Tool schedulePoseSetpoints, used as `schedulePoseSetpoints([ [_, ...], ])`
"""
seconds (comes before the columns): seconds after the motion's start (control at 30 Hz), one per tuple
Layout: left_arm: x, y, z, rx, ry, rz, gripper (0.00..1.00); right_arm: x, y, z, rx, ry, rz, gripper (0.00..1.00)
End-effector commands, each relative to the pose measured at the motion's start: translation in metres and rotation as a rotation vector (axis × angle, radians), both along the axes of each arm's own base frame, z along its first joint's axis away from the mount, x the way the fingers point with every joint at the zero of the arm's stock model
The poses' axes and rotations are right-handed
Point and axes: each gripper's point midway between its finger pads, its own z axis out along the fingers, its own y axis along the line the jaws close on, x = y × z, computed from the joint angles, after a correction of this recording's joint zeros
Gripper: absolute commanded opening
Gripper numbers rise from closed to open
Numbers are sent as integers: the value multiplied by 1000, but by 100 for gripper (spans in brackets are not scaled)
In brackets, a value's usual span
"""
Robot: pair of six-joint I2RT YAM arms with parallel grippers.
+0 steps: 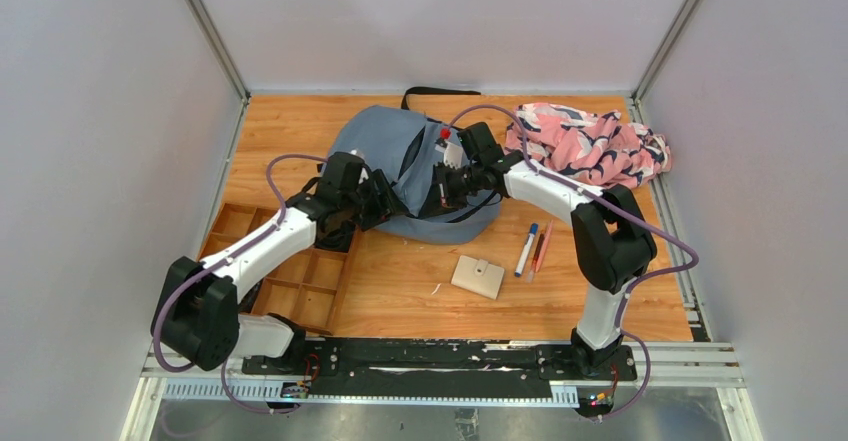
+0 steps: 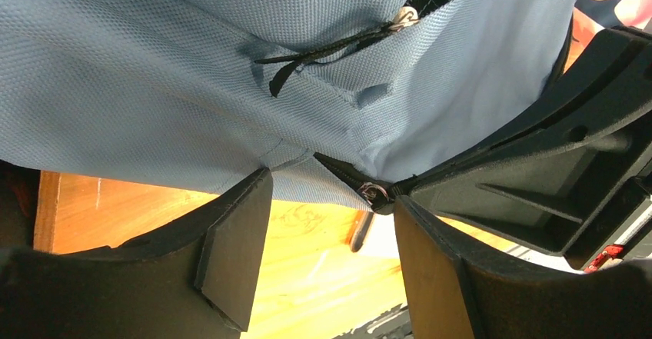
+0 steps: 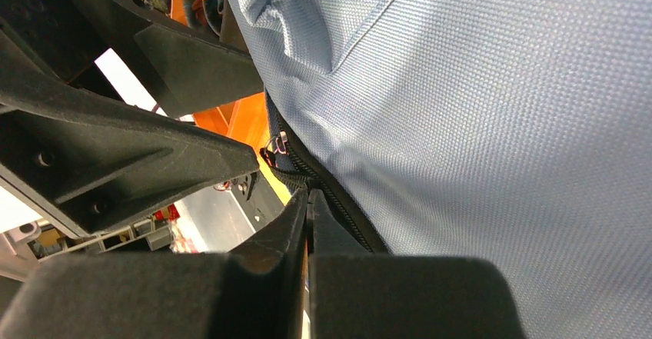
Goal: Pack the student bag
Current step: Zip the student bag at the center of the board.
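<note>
Right tool: the right tool is clenched, fingers pressed flat together on the zipper seam of the student bag.
Left tool: the left tool is released and spread wide, its tips at the bag's lower fold, with a small metal zipper pull just past the tip of its right-hand finger.
Bag's place: it lies slumped at 12 o'clock on the desk, touching both tools.
Step in hand: by my reckoning, opening the zipper; nothing looks packed yet.
Doing it well: the left tool should close on fabric right beside the track and hold it, so the right one can draw along the seam line, not across it. Soft cloth will bunch, so pull slowly with the seam taut.
Waiting items: pens at 4 o'clock of the bag and a tan case at 5 o'clock.
Also there: patterned cloth at 3 o'clock, wooden tray at 7 o'clock.
</note>
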Motion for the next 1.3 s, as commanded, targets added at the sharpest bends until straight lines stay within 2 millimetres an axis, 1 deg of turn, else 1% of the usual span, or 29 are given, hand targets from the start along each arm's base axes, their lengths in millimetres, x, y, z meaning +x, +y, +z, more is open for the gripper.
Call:
schedulePoseSetpoints([
  [0.0, 7, 3, 13, -2, -49, 8, 65, 1, 7, 10, 18, -42, 27, 0],
  [0.13, 5, 4, 13, -5, -46, 3, 66, 4, 5, 13, 8, -68, 15, 0],
  [0.23, 5, 7, 13, 3, -54, 11, 66, 11, 1, 18, -8, -98, -9, 0],
  [0.4, 8, 10, 21, 15, -79, 14, 66, 22, -11, 25, -35, -141, -63, 0],
  [0.57, 11, 14, 33, 34, -115, 25, 69, 23, -20, 26, -57, -144, -95, 0],
  [0.77, 11, 3, 24, -6, -71, -4, 69, 22, -22, 29, -52, -159, -106, 0],
  [0.87, 11, 0, 18, -26, -42, 12, 69, 21, -21, 33, -32, -168, -106, 0],
  [1.07, 11, -6, 9, -66, 17, 55, 68, 18, -26, 38, -36, -195, -115, 0],
  [1.2, 15, -12, 12, -105, 10, 60, 66, 12, -28, 36, -36, -188, -110, 0],
  [1.27, 18, -12, 15, -96, 7, 53, 65, 11, -30, 34, -41, -186, -113, 0],
])
